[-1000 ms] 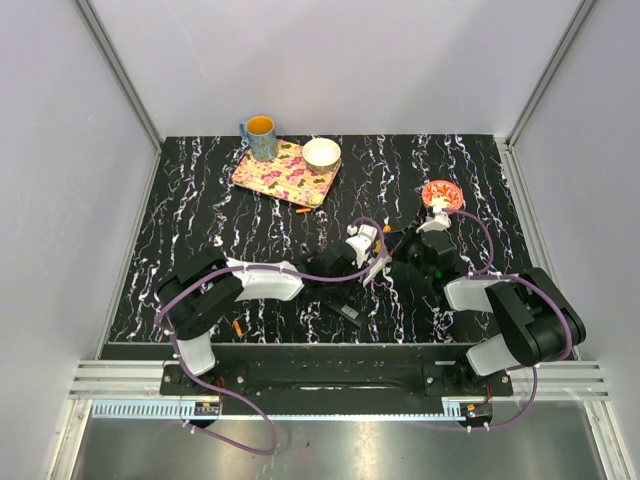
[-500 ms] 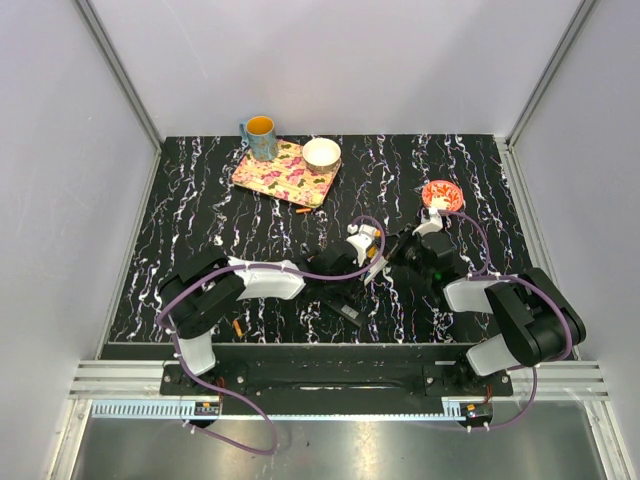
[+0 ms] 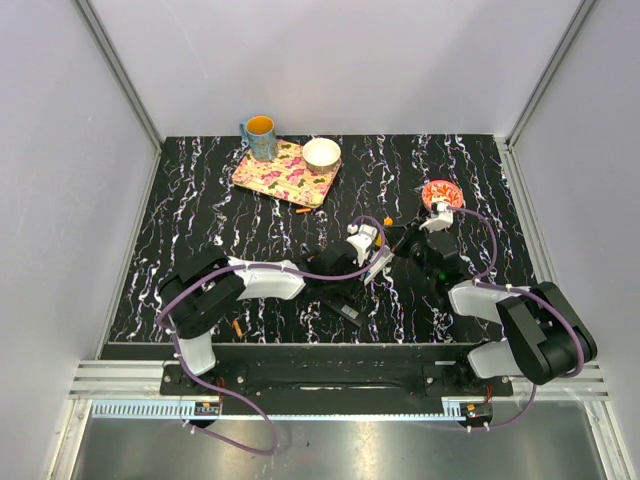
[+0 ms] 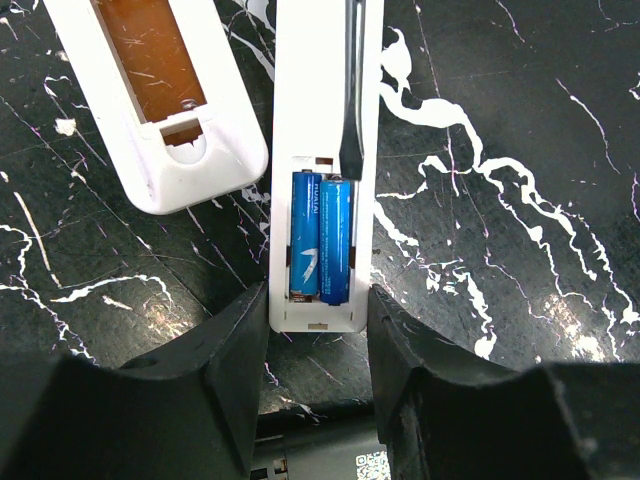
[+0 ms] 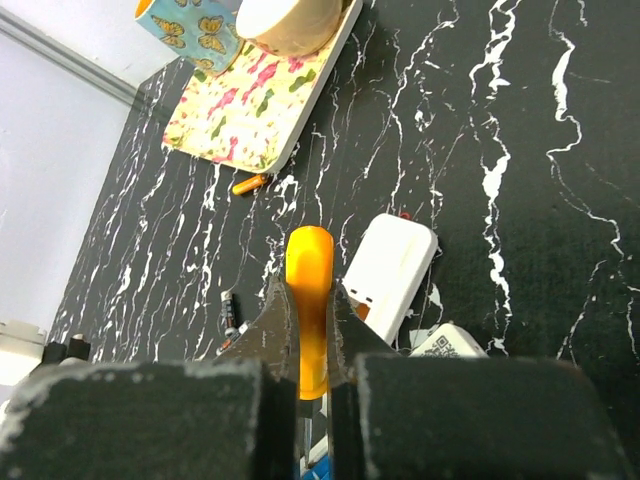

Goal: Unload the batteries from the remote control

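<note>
Our left gripper [image 4: 318, 310] clamps the open white remote [image 4: 300, 100] at centre frame; both blue batteries [image 4: 320, 238] sit inside, not yet removed. Our right gripper [image 5: 308, 315] grasps an orange-handled screwdriver [image 5: 309, 265].

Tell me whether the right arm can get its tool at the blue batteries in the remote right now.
Probably yes. The right gripper grips an orange-handled tool whose black blade ends at the open compartment's edge, beside the blue batteries. The left gripper clamps only the remote by its sides, leaving the cells uncovered.

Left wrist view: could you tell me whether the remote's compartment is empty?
No, two blue batteries lie side by side in the remote's open compartment.
</note>
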`<state>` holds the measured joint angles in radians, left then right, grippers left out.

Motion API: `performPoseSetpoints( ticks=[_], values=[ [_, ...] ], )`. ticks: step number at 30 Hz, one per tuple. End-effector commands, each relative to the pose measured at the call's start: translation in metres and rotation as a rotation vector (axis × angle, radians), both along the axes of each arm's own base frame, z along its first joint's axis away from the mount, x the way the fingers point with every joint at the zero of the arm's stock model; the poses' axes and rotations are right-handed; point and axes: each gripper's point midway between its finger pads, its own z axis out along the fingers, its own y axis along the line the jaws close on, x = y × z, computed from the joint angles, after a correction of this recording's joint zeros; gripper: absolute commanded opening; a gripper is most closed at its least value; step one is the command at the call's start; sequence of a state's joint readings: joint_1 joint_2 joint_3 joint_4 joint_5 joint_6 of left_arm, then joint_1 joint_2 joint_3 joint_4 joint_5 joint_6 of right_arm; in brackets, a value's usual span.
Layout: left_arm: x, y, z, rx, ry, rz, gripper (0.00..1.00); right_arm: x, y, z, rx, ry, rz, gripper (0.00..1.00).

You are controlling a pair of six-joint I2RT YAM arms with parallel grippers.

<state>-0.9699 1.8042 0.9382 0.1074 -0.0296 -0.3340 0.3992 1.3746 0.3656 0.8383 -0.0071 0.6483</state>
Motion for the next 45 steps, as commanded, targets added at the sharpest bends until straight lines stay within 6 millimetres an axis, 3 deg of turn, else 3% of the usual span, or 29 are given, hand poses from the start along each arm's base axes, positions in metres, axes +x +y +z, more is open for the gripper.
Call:
performPoseSetpoints(
  ticks=[1, 12, 21, 45],
  values=[
    [-0.002, 0.004, -0.017, 0.031, 0.032, 0.007, 0.00, 0.007, -0.007, 0.006, -0.035, -0.049, -0.048, 0.00],
    [-0.002, 0.004, -0.017, 0.031, 0.032, 0.003, 0.00, 0.004, -0.008, -0.024, -0.068, 0.013, -0.037, 0.00],
    [-0.003, 0.005, -0.019, 0.036, 0.036, 0.005, 0.00, 0.003, 0.001, -0.035, -0.029, 0.050, -0.005, 0.00],
    [-0.001, 0.003, -0.020, 0.031, 0.046, 0.005, 0.00, -0.033, 0.054, -0.018, 0.151, 0.110, 0.179, 0.00]
  ],
)
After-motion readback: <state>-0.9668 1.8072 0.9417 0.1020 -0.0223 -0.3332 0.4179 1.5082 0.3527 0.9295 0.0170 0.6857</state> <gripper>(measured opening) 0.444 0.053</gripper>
